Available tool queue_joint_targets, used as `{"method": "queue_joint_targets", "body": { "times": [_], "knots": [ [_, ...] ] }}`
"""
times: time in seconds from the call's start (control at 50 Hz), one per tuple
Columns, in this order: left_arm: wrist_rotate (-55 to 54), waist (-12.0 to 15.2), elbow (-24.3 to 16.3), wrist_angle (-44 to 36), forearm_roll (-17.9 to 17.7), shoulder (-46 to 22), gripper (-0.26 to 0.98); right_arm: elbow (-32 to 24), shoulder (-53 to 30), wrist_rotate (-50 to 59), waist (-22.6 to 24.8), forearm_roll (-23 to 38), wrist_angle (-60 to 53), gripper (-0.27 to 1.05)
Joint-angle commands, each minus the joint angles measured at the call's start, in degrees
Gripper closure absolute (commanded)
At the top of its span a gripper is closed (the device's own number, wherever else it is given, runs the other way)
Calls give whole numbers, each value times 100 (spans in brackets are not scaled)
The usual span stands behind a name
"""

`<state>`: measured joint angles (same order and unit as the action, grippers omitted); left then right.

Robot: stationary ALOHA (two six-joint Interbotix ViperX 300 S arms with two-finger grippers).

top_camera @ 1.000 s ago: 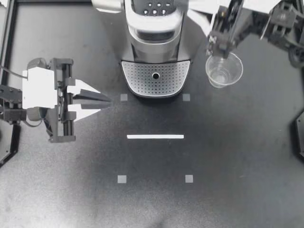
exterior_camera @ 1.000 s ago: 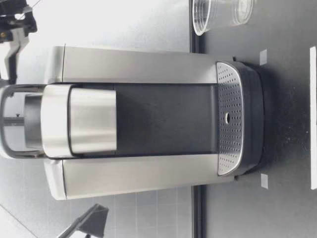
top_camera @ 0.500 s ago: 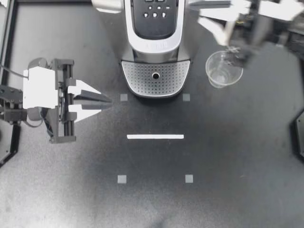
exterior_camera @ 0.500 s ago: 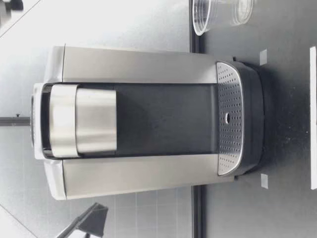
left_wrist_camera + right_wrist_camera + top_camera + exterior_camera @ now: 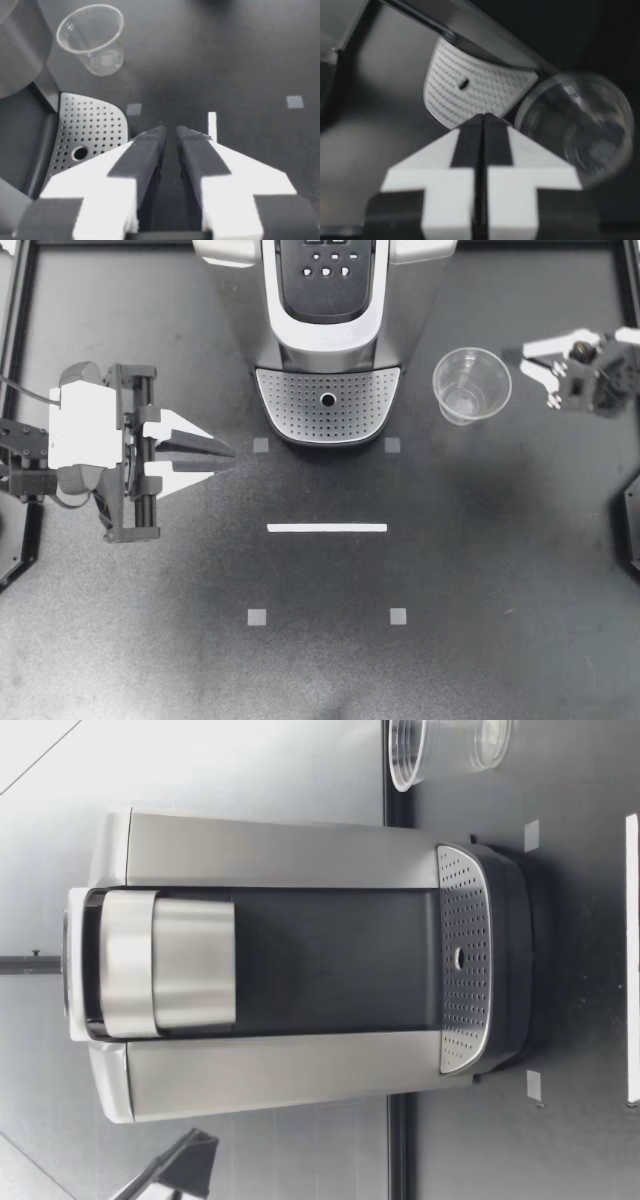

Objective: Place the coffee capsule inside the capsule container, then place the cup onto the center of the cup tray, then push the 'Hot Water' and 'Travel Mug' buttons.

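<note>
A black table [image 5: 450,570] carries a coffee machine [image 5: 325,300] at its far edge, lid down, with the perforated tray [image 5: 290,400] bare at its foot. The left gripper [image 5: 228,452] hangs well left of the tray, fingers drawn almost together on nothing. The right gripper [image 5: 535,365] sits just right of the cup [image 5: 472,386], apart from it, fingers pressed together. The clear cup stands upright on the table beside the tray. A white strip [image 5: 327,528] lies in front.
</note>
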<state>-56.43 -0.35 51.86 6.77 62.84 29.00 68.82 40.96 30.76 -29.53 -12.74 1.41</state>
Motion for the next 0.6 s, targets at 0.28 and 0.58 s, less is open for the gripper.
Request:
{"method": "queue_joint_targets", "body": {
  "times": [0.28, 0.58],
  "knots": [
    [0, 9, -79, -132, -9, -141, 49, 88, -519, 141, -220, -9, 88, 60],
    [0, 9, -70, -132, -9, -272, 49, 26, -1020, 132, -475, 0, 26, 26]
  ]
}}
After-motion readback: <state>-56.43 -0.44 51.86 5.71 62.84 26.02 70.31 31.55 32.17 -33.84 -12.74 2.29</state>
